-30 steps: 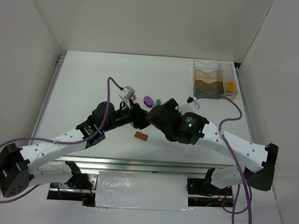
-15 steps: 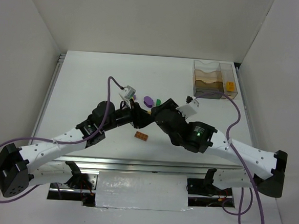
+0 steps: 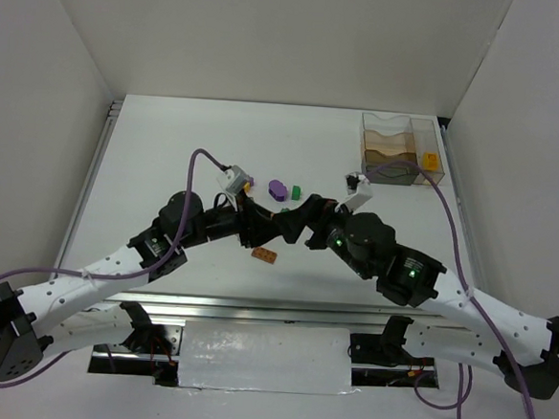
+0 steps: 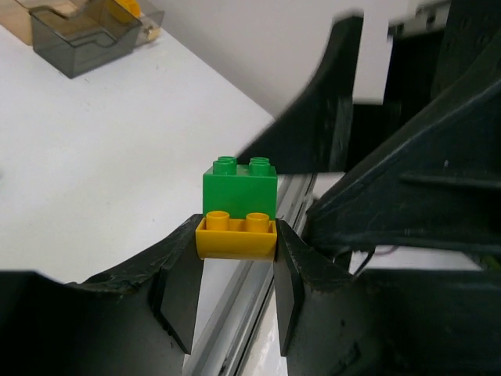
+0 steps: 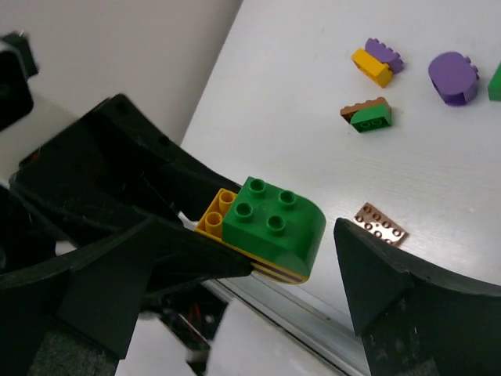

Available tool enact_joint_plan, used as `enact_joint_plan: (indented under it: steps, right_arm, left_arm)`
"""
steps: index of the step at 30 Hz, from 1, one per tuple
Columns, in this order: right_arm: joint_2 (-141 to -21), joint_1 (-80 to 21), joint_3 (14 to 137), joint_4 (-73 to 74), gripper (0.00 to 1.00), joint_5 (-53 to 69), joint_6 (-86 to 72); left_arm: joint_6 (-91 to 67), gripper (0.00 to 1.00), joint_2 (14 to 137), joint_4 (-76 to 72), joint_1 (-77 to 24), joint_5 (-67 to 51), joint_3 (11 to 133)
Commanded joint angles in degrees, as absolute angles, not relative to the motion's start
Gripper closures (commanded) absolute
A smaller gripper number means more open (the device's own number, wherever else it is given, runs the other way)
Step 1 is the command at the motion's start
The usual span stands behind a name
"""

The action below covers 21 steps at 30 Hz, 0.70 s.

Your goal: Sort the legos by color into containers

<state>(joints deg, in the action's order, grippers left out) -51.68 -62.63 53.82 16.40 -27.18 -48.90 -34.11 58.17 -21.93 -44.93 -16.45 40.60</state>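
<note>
My left gripper (image 4: 235, 266) is shut on a yellow brick (image 4: 235, 239) with a green brick (image 4: 239, 188) stacked on it, held high above the middle of the table. My right gripper (image 5: 243, 227) is open, its fingers standing apart on either side of the green brick (image 5: 274, 223) without touching it. In the top view both grippers (image 3: 276, 226) (image 3: 293, 225) meet at mid-table. The clear containers (image 3: 399, 151) stand at the back right with an orange brick (image 3: 430, 161) in the right compartment.
A flat brown plate (image 3: 265, 255) lies just in front of the grippers. Behind them lie a purple brick (image 3: 278, 188), a small green brick (image 3: 297, 192), a yellow-and-purple pair (image 5: 374, 61) and a brown-and-green pair (image 5: 366, 116). White walls stand on three sides.
The right gripper has opened wide and let go of the stacked bricks. Its arm has lifted it a little. The left gripper has closed on the yellow brick.
</note>
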Motion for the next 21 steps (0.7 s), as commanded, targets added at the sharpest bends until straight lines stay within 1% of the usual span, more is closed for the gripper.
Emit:
enact_joint_plan:
  steps: [1,2,4,5,6,10,12,14,15,17,19,21]
  right_arm:
    - [-46.94,-59.33,52.21,10.89,0.0,-7.62,-26.75]
    - [-45.19,-59.33,52.12,12.81,0.0,-5.56,-21.24]
    - [-43.34,-59.33,51.86,14.41,0.0,-0.38,-17.24]
    - [-41.59,-59.41,51.68,14.85,0.0,0.0,-16.1]
    - [-40.79,-59.33,51.59,15.29,0.0,1.65,-14.08]
    - [-38.85,-59.33,52.29,15.9,0.01,10.09,-11.6]
    - [-40.77,-59.06,54.74,19.05,0.06,14.75,-11.16]
    - [-43.58,-59.15,56.16,20.91,0.16,17.3,-11.08]
    - [-44.29,-59.15,56.95,21.96,0.2,20.53,-11.07]
    - [-45.43,-59.15,57.04,21.71,0.22,23.45,-11.42]
    - [-45.7,-59.15,56.6,20.22,0.23,25.13,-12.21]
    - [-46.14,-59.15,56.6,19.52,0.31,26.36,-12.13]
  left_arm:
    - [-28.4,1.0,55.9,-18.48,-45.0,-23.8,43.5]
    - [-26.82,1.0,55.72,-16.98,-45.0,-27.99,44.9]
    - [-25.15,1.0,55.11,-13.73,-45.0,-33.63,46.92]
    - [-23.92,1.0,54.85,-12.75,-45.0,-38.97,47.37]
    - [-23.56,1.0,54.58,-12.14,-45.0,-41.55,47.81]
    - [-25.66,1.0,51.95,-15.63,-45.09,-49.56,46.24]
    - [-27.24,1.0,51.07,-18.36,-45.09,-52.19,45.71]
    - [-27.69,1.0,50.19,-18.37,-45.0,-53.0,45.97]
    - [-27.6,1.0,50.01,-17.41,-45.09,-53.17,46.23]
    - [-27.42,1.0,49.66,-16.53,-45.09,-53.7,46.76]
    - [-27.33,1.0,49.57,-15.56,-45.09,-53.35,47.11]
    - [-27.33,1.0,49.83,-15.38,-45.17,-53.52,47.02]
